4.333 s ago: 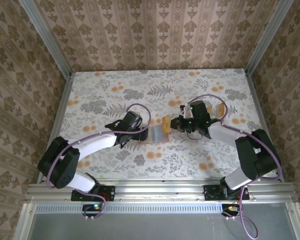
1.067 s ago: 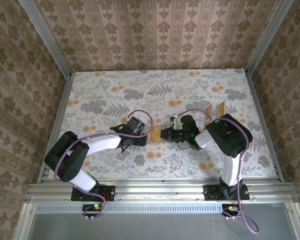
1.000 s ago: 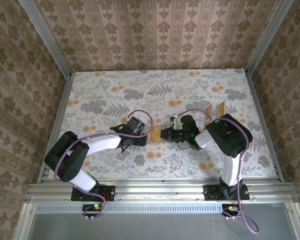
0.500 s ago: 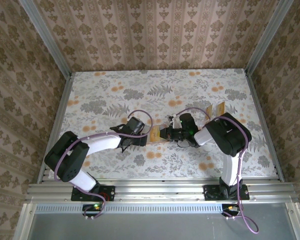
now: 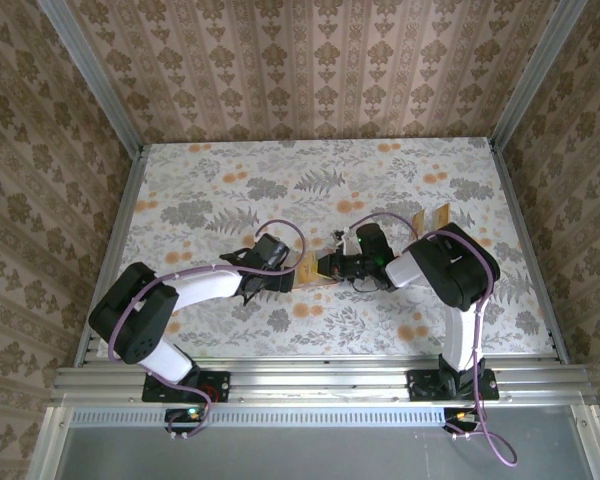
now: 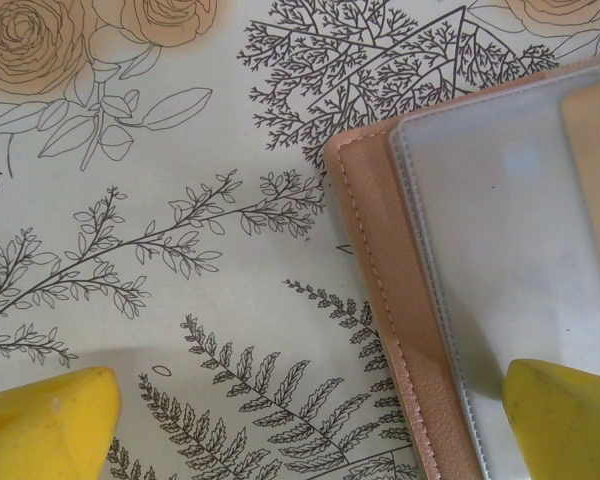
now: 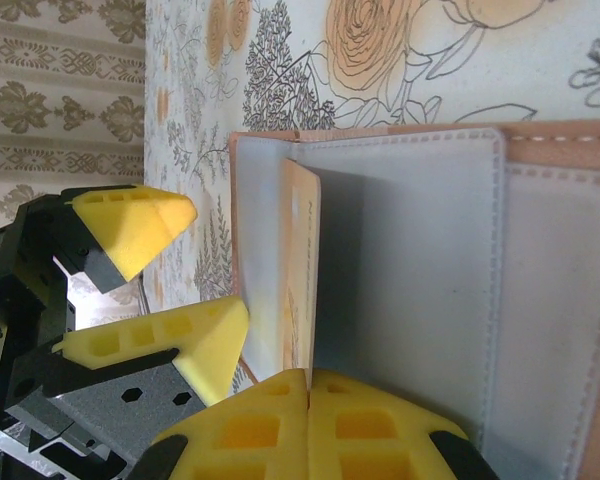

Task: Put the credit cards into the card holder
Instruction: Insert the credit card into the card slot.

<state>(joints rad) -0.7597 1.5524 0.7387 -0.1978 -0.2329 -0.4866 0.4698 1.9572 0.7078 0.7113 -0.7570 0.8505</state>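
**Change, right arm** (image 5: 450,270): gripper lower and a little nearer the left arm than a few seconds back. Creeps a touch further toward the left arm (image 5: 195,285) over the last second. No shift on the left side in that second.

**Meaning for the task:** reads as one card mid-insertion, being pushed home rather than fetched. Most of the job is probably still to do.

**Tabletop** (image 5: 220,190): floral print, carrying everything below.

**Card holder** (image 5: 311,271): near the middle of the tabletop, between the two sets of fingers, lying open and flat. Brown stitched cover (image 6: 380,300) underneath, clear sleeves (image 7: 410,280) on top.

**Contents:** one tan card (image 7: 300,270) part-way inside a sleeve near the fold. Other sleeves look unfilled as far as can be seen.

**Spare cards** (image 5: 438,216): a few tan shapes standing toward the right back, well apart from the holder. Count and support too small to tell.

**Left fingers** (image 5: 285,278): wide apart, astride the holder's outer edge. One pad (image 6: 565,420) on a clear sleeve, pinning it; the other (image 6: 40,420) over bare tabletop.

**Right fingers** (image 7: 308,415): pressed together, tips at the near edge of the inserted card. Whether pinching that edge or only nudging it, cannot tell.
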